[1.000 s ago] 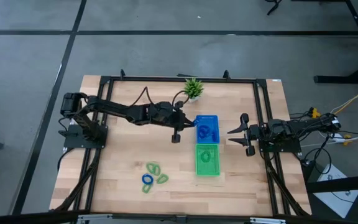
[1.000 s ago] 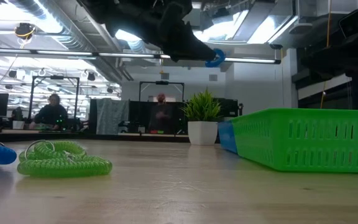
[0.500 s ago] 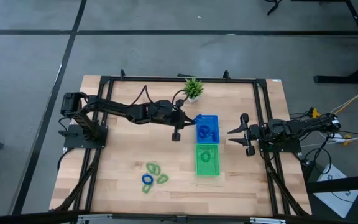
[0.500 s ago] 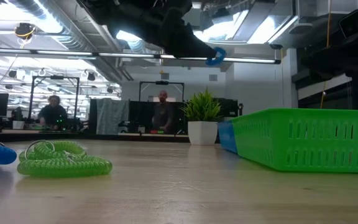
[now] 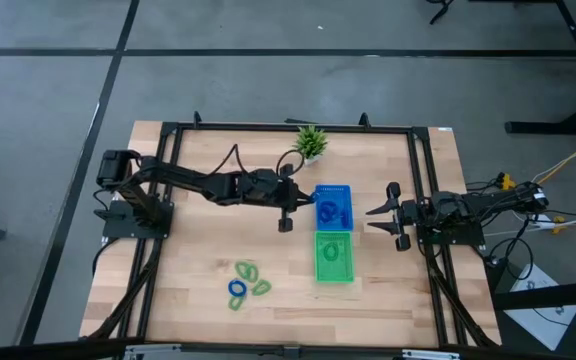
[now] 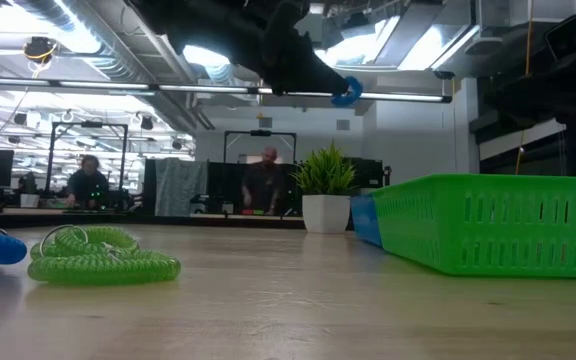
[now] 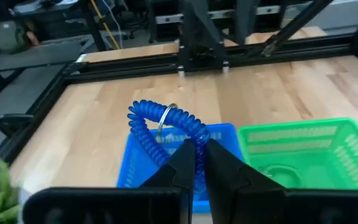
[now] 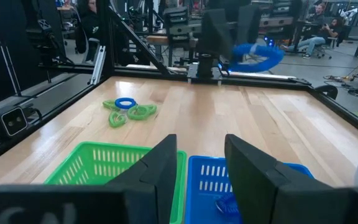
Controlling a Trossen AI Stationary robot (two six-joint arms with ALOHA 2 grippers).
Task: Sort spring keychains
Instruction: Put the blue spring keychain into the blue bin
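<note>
My left gripper [image 7: 195, 151] is shut on a blue spring keychain [image 7: 165, 127], high above the table at the left side of the blue tray [image 5: 343, 190]. In the low view the keychain [image 6: 346, 92] juts from the fingertips near the ceiling lights. More blue keychains [image 5: 329, 211] lie in the blue tray, and a green one [image 5: 333, 250] lies in the green tray [image 5: 334, 272]. Three green keychains and a blue one [image 5: 236, 288] lie flat on the wood at the near left. My right gripper [image 8: 201, 146] stands open at the table's right edge. My left gripper pinches the blue keychain's coil [image 7: 180, 144] between its two fingertips, on the side of the loop nearest them. The fingers come from the table's left, slanting a little downward. The loop with its metal ring [image 7: 166, 118] sticks out ahead of the fingers, lifted clear above the tray.
A small potted plant [image 5: 311, 142] stands at the far edge behind the blue tray. A black frame [image 5: 288, 127] borders the table. Bare wood lies between the loose keychains and the trays. People sit and stand in the room beyond the table.
</note>
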